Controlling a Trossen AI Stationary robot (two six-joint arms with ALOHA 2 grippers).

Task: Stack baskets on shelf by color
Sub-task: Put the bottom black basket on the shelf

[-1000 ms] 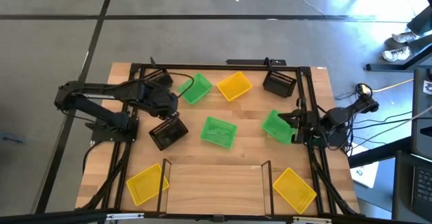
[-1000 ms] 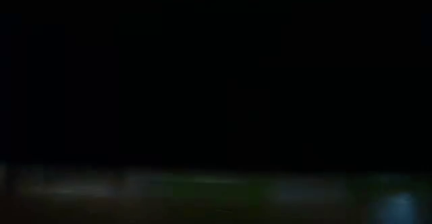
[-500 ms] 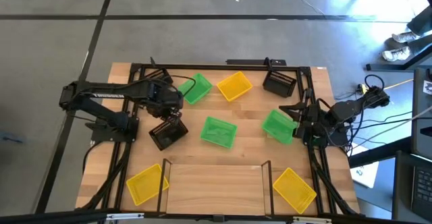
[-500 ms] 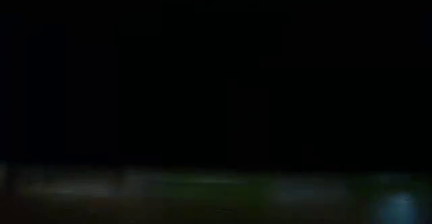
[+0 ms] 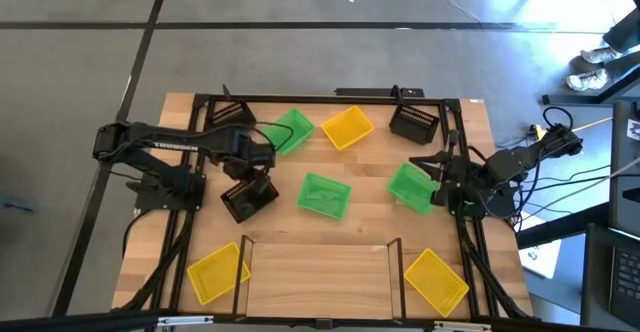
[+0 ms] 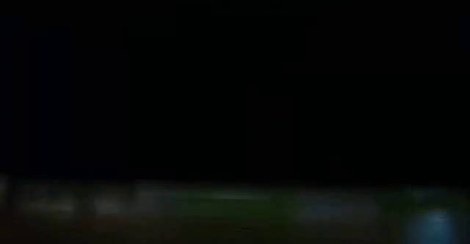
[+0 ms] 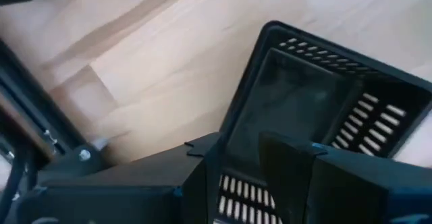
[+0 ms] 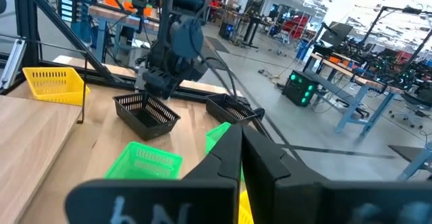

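My left gripper (image 5: 250, 177) points down over a black basket (image 5: 248, 199) at the table's left middle. It is open, and its fingers (image 7: 202, 177) stand on either side of one perforated wall (image 7: 239, 193) of the basket (image 7: 317, 109). My right gripper (image 5: 438, 168) is shut and level near the right edge, beside a green basket (image 5: 410, 186). More baskets rest on the table: green (image 5: 323, 194), green (image 5: 291, 129), yellow (image 5: 347, 127), black (image 5: 413, 122), yellow (image 5: 215, 272), yellow (image 5: 435, 280). The shelf (image 5: 318, 272) lies at the near edge. The low view is dark.
A black metal frame (image 5: 320, 99) runs around the tabletop, and the shelf's thin posts (image 5: 245, 244) stand between the two near yellow baskets. Bare wood shows between the middle green basket and the shelf. Cables hang off the right side.
My left gripper has come down toward the black basket and moved a little toward the near edge, staying open. My right gripper has risen and moved slightly toward the far edge, staying shut.
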